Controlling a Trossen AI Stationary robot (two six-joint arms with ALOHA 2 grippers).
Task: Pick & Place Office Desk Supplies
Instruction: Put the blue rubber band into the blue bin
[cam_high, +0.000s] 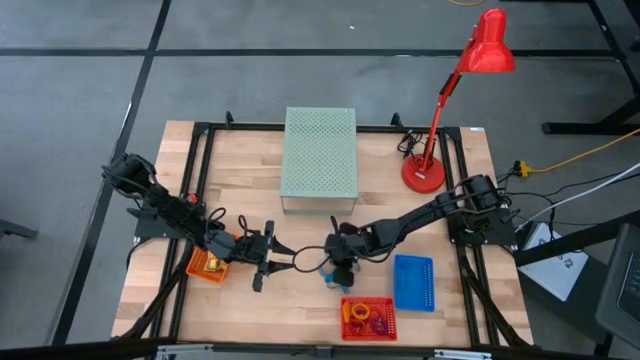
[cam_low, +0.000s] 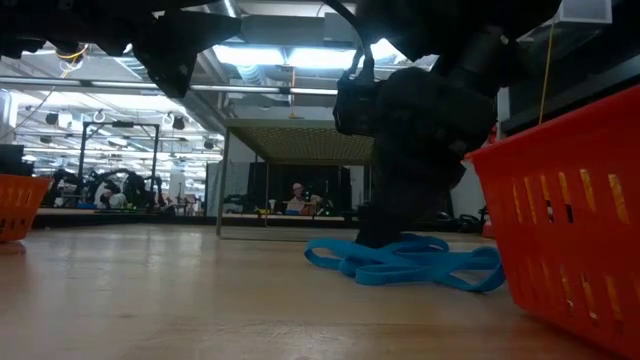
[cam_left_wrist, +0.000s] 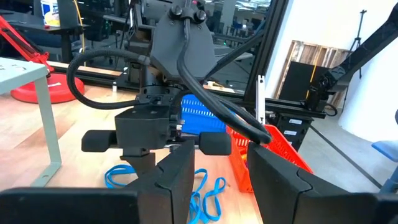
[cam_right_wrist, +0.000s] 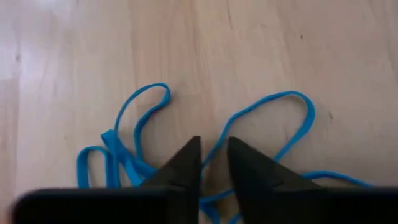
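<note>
1. At the table's left edge sits an orange basket (cam_high: 207, 265); something yellow shows inside it, but from above I can't tell which piece it is.
2. My left gripper (cam_high: 262, 272) hangs just right of that basket, above bare wood. Its fingers (cam_left_wrist: 180, 177) stand apart with nothing between them.
3. Centre front, my right gripper (cam_right_wrist: 213, 163) is down on the tangle of thin blue loops (cam_right_wrist: 143, 143). The bands are flat, bright blue, and lie in loose overlapping curls on the table (cam_high: 300, 230).
4. My right fingertips (cam_right_wrist: 186, 158) sit close together with a narrow gap. A blue strand runs up to that gap, but whether it is actually pinched I cannot tell; my own fingers hide the spot.
5. From table height the loops (cam_low: 405, 262) lie flat, and the gripper's dark bulk covers their far side.
6. Just right, a red basket (cam_high: 368, 318) at the front edge holds ring-shaped clips (cam_high: 378, 322), orange and purple, too small to count surely.
7. Beside it lies a blue tray (cam_high: 413, 283).
</note>
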